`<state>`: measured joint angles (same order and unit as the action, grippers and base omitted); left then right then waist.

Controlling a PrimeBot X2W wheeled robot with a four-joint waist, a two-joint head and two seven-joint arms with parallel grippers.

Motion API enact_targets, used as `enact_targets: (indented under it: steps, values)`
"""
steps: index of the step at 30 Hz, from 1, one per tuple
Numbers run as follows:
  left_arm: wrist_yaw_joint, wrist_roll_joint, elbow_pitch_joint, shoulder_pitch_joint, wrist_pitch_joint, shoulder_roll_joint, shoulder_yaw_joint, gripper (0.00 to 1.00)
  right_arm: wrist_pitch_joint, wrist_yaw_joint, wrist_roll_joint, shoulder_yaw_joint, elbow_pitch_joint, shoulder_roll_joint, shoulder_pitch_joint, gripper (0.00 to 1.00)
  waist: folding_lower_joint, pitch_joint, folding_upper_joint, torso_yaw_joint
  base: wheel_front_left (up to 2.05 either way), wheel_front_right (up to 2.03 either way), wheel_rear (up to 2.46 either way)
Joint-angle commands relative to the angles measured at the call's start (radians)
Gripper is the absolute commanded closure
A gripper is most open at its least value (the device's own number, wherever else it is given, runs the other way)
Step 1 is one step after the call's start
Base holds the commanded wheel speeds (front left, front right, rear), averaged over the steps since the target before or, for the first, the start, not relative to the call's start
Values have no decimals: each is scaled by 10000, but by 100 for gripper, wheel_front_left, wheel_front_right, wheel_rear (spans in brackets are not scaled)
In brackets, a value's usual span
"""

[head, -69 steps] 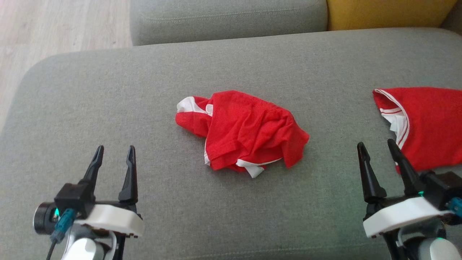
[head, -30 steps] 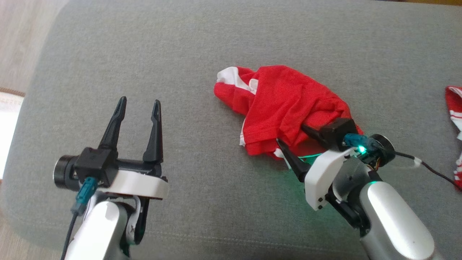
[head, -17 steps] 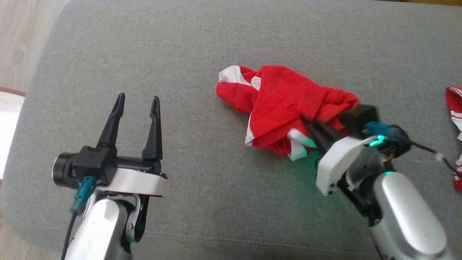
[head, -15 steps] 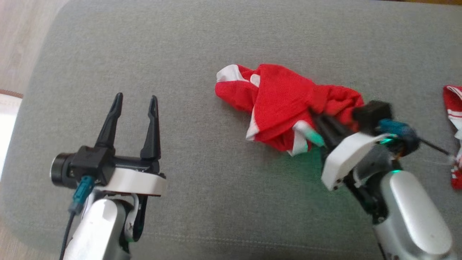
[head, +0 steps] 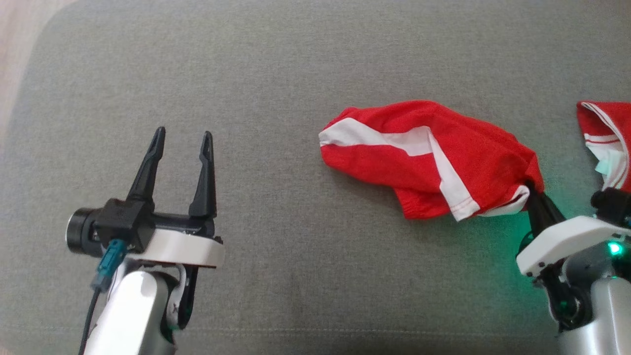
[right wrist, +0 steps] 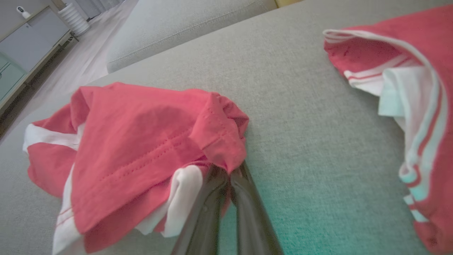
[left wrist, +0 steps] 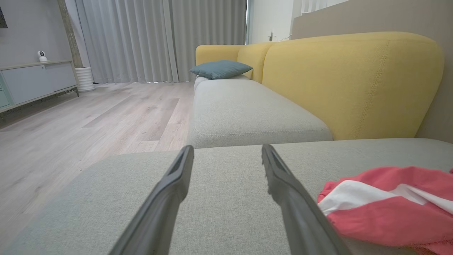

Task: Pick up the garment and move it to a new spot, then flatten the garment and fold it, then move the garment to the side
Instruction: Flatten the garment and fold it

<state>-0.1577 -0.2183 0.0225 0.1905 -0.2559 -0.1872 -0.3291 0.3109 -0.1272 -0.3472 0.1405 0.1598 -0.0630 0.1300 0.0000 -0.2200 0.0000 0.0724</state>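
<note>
Pinching an edge of the red garment (head: 424,153), the right end effector (head: 532,193) is clenched. The left end effector (head: 181,135) hovers released above the sofa seat (head: 276,74).

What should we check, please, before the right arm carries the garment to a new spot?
1. Grip of right tool on garment edge: ok, shut on it.
2. Spare left tool open, holding nothing: ok.
3. Whole garment clear of cushion: not ok, its far end rests there.
4. Gap to second garment: ok, apart.
5. Bare cushion for a new spot: ok, around the left tool.
6. Number of layers pinched: cannot tell.
</note>
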Motion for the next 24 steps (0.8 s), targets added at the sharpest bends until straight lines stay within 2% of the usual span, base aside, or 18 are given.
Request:
enact_targets:
  steps: [1,8,14,15,24]
  values:
    - [16,136,-273,250,-58,-104,477,0,-272,-35,-149,-122,-22,51,200,0,0,-46,0,-96,0,0,0]
    - [7,173,-184,128,-58,-51,546,0,-1198,-35,-200,-341,-60,-55,105,0,0,111,0,-263,0,0,0]
    - [-37,146,-74,-174,-59,-21,615,0,-2051,-35,724,-614,-1301,-471,-633,0,0,484,0,-395,0,0,0]
    - [-58,130,-40,-265,-59,-20,639,0,-2284,-35,984,-672,-1827,-541,-860,0,0,588,0,-432,0,0,0]
    - [-104,68,101,-656,-59,-95,688,0,-2472,-35,1309,-1547,-3470,-339,-1524,0,0,1048,0,-589,0,0,0]
